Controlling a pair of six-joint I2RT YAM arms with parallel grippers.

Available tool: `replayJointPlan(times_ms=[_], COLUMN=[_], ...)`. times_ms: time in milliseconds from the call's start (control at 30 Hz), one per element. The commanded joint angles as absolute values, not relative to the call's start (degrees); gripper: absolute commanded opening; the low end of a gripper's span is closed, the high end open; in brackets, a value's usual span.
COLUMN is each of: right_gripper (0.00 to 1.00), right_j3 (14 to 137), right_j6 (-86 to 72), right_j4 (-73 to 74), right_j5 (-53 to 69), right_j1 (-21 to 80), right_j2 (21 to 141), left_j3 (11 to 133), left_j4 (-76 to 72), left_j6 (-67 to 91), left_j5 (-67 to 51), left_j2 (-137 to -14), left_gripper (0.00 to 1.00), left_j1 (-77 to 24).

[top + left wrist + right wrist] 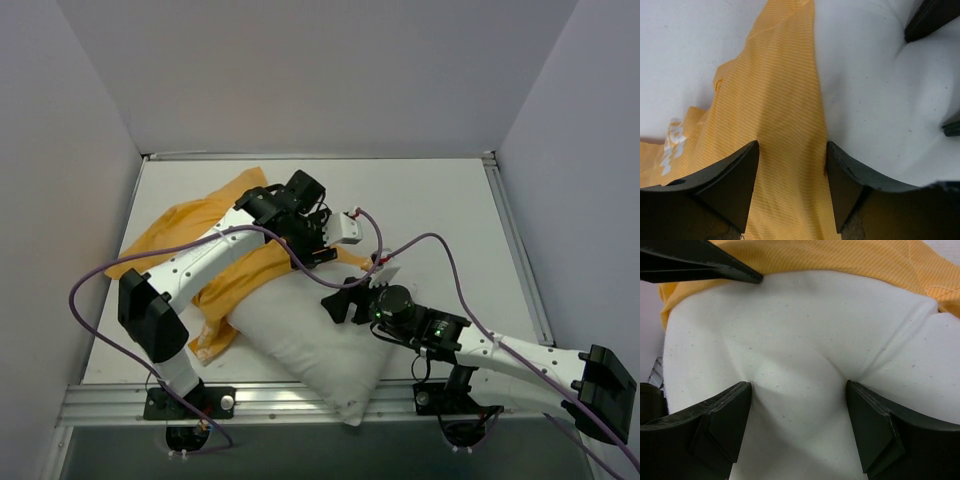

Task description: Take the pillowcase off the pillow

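Note:
The white pillow (310, 340) lies slantwise at the near middle of the table. Its far end is still inside the orange-yellow pillowcase (190, 225), which spreads out to the far left. My left gripper (318, 252) is open over the case's edge where it meets the pillow. The left wrist view shows orange fabric (775, 90) between the jaws (792, 145) and the pillow (875, 100) to their right. My right gripper (340, 300) is open and pressed into the pillow (800, 325), which bulges between its jaws (798, 385). The case (840, 260) lies just beyond.
The bare white table (430, 200) stretches to the right and far side, with grey walls around it. A metal rail (300, 400) runs along the near edge. Purple cables (440, 245) loop over both arms. The two grippers are close together.

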State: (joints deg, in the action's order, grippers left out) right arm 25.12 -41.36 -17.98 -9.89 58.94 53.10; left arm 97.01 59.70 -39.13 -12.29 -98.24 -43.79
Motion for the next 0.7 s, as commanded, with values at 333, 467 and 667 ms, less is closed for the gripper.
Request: replayJointPlan(times_ms=[333, 467, 667], right_gripper=[0.78, 0.85, 1.0], right_j3=[22.94, 25.21, 53.58], right_j6=[-41.84, -38.35, -20.23], right_j4=[-10.98, -7.84, 11.42], right_j5=[-3.79, -2.99, 4.81], right_j1=[60.03, 59.33, 42.94], right_j2=[55.11, 54.93, 59.32], left_j3=[97.21, 99.49, 99.41], left_j4=[46.41, 46.84, 46.41], left_j6=[-36.83, -31.74, -24.44], left_j5=[1.05, 0.0, -3.08], left_j2=[-100.46, -99.59, -93.7], left_gripper=[0.15, 0.02, 0.02], left_j1=[-43.86, -43.59, -43.42])
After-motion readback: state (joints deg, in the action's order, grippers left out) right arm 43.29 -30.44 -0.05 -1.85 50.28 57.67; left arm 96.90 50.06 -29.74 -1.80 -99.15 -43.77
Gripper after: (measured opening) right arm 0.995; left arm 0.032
